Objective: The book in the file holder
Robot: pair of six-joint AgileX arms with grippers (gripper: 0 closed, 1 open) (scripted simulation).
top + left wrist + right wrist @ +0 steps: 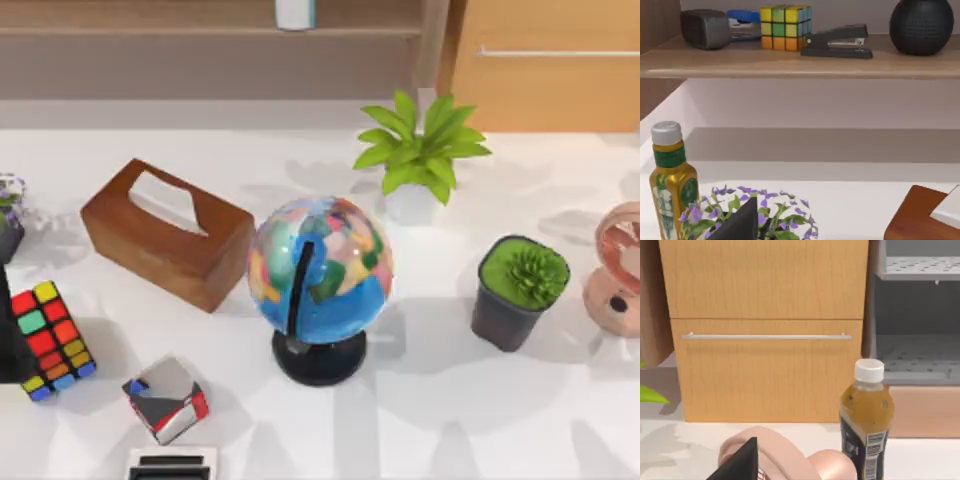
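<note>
On the white table [560, 420], seen from above, a globe [320, 265] stands at the middle. A wooden tissue box [165, 235] lies to its left and a leafy plant [420, 150] sits behind it. A potted succulent [522, 290] and a pink fan [615, 270] are off to the right. A colour cube [50, 340] and a mirror cube [165, 398] sit near the front left. These things are spread well apart, probably as clutter to work around.

Where the book and the file holder lie cannot be told from these views, so the task looks not yet begun.

A dark wedge of the left pincer [740, 225] hangs over purple flowers [755, 210] at the table's left. A yellow bottle [671, 185] stands beside the flowers, and the wrist camera faces a shelf [790, 62] that carries a stapler [837, 42]. A like wedge of the right pincer [740, 465] hangs over the fan at the table's right, facing a wooden drawer [765, 365] with a second bottle [866, 425] close by. I cannot tell whether either pincer is spread or pressed together.

Both arms seem held back at the table's sides, likely parked so the middle stays free. The next move probably calls for finding the book first.
</note>
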